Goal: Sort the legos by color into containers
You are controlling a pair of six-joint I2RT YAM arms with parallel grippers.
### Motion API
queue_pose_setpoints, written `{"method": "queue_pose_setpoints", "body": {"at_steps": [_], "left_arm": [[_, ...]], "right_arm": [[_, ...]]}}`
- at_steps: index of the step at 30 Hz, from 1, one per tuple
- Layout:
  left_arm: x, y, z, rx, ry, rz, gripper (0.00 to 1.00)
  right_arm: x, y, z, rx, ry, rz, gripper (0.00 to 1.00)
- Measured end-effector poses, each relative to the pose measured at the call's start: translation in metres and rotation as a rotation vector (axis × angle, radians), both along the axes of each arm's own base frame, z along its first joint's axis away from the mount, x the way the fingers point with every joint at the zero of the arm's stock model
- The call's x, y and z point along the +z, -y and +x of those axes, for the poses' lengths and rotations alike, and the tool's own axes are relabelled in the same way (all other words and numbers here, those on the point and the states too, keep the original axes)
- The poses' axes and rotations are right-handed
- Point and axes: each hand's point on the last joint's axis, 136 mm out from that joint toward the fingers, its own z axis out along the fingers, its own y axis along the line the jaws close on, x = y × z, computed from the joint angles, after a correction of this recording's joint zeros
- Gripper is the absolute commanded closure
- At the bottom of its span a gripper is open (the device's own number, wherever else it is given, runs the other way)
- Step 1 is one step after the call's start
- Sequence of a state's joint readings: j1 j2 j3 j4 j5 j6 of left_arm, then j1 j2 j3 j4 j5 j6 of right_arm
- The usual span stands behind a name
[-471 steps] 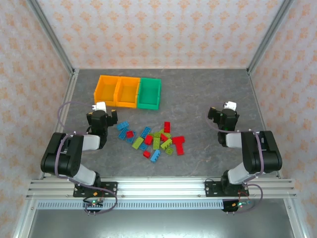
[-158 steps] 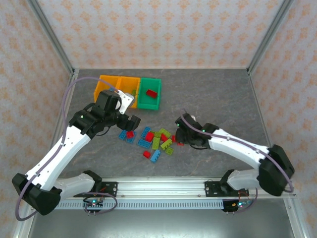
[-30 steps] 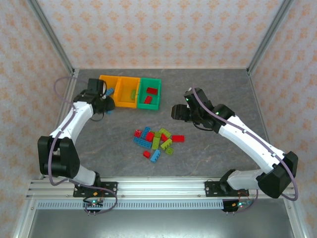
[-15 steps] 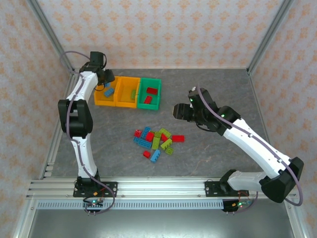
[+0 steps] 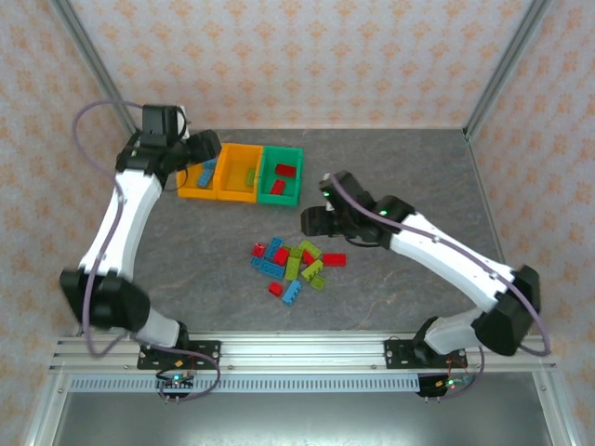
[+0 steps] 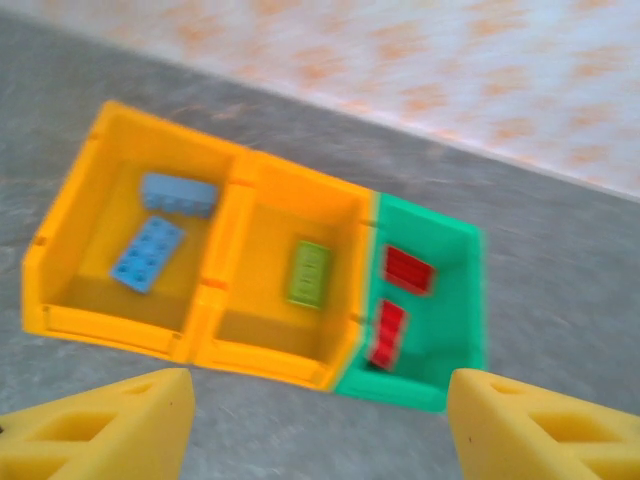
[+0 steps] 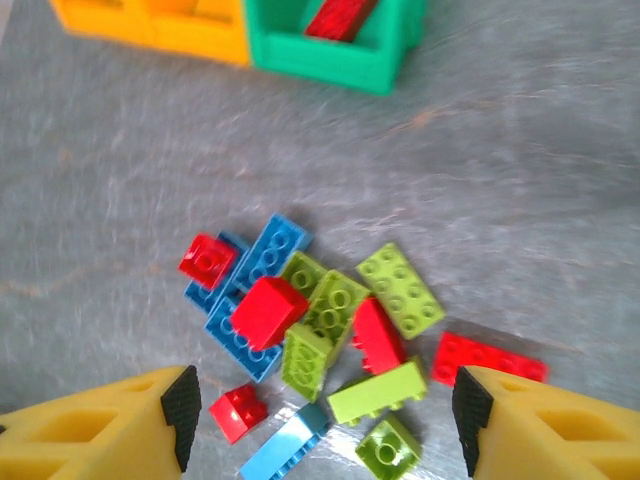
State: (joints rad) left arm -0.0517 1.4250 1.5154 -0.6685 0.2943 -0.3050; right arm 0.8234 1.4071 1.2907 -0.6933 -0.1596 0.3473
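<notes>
1. The left gripper (image 6: pixel 320 395) hangs with its fingers wide apart, holding nothing. The containers (image 6: pixel 214 262) lie just ahead of its fingertips.
2. Two blue bricks (image 6: pixel 150 250) sit in the leftmost container, one lime brick (image 6: pixel 309 272) in the middle one, and two red bricks (image 6: pixel 405 270) in the green bin (image 6: pixel 470 300).
3. The right gripper (image 7: pixel 322 400) is spread open and empty. The loose legos (image 7: pixel 330 310) lie between and just ahead of its fingers.

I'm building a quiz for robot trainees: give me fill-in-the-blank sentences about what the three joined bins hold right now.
The left orange-yellow plastic bin holds two ___ studded bricks. The middle orange-yellow plastic bin holds one lime ___ brick. The green plastic bin holds ___ red bricks.
Missing words: blue; green; two.
</notes>
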Motion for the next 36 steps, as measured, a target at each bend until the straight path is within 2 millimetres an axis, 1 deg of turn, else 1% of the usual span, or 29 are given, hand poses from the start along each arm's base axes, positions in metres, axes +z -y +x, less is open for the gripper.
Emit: {"method": "queue_pose_setpoints", "body": {"at_steps": [2, 4, 5, 6, 8, 10, 12, 13, 16, 18, 21, 26, 29, 31, 36], "left_arm": [[0.026, 0.028, -0.042, -0.109, 0.075, 0.008, 0.31], [0.031, 0.037, -0.075, -0.169, 0.103, 0.018, 0.28], [0.03, 0.035, -0.093, -0.182, 0.106, 0.03, 0.27], [0.027, 0.033, -0.104, -0.188, 0.104, 0.04, 0.26], [0.013, 0.028, -0.125, -0.196, 0.085, 0.06, 0.24], [-0.008, 0.024, -0.144, -0.199, 0.047, 0.077, 0.21], [-0.029, 0.019, -0.155, -0.188, 0.009, 0.096, 0.17], [-0.04, 0.016, -0.159, -0.181, -0.013, 0.104, 0.15], [-0.067, 0.008, -0.167, -0.143, -0.07, 0.128, 0.09], [-0.079, 0.003, -0.171, -0.12, -0.097, 0.141, 0.07], [-0.09, -0.003, -0.174, -0.091, -0.117, 0.155, 0.06], [-0.089, -0.009, -0.175, -0.057, -0.103, 0.168, 0.06], [-0.089, -0.012, -0.175, -0.047, -0.102, 0.178, 0.06], [-0.089, -0.012, -0.174, -0.044, -0.102, 0.181, 0.06], [-0.089, -0.014, -0.174, -0.038, -0.101, 0.186, 0.06]], "right_arm": [[-0.013, -0.028, -0.005, 0.114, 0.019, -0.044, 0.3], [-0.026, -0.05, -0.01, 0.216, 0.043, -0.086, 0.29], [-0.034, -0.06, -0.013, 0.268, 0.052, -0.108, 0.29], [-0.04, -0.069, -0.014, 0.31, 0.06, -0.124, 0.29], [-0.057, -0.088, -0.013, 0.391, 0.075, -0.16, 0.29], [-0.075, -0.104, -0.007, 0.454, 0.085, -0.19, 0.29], [-0.091, -0.115, -0.001, 0.498, 0.083, -0.214, 0.29], [-0.1, -0.121, 0.002, 0.522, 0.08, -0.228, 0.29], [-0.118, -0.138, 0.011, 0.568, 0.079, -0.251, 0.31], [-0.128, -0.146, 0.015, 0.589, 0.076, -0.259, 0.35], [-0.143, -0.151, 0.016, 0.61, 0.059, -0.272, 0.43], [-0.158, -0.151, 0.014, 0.625, 0.031, -0.283, 0.47], [-0.162, -0.151, 0.014, 0.625, 0.023, -0.287, 0.58], [-0.161, -0.152, 0.014, 0.625, 0.025, -0.283, 0.65], [-0.157, -0.151, 0.013, 0.607, 0.034, -0.262, 0.72]]}}
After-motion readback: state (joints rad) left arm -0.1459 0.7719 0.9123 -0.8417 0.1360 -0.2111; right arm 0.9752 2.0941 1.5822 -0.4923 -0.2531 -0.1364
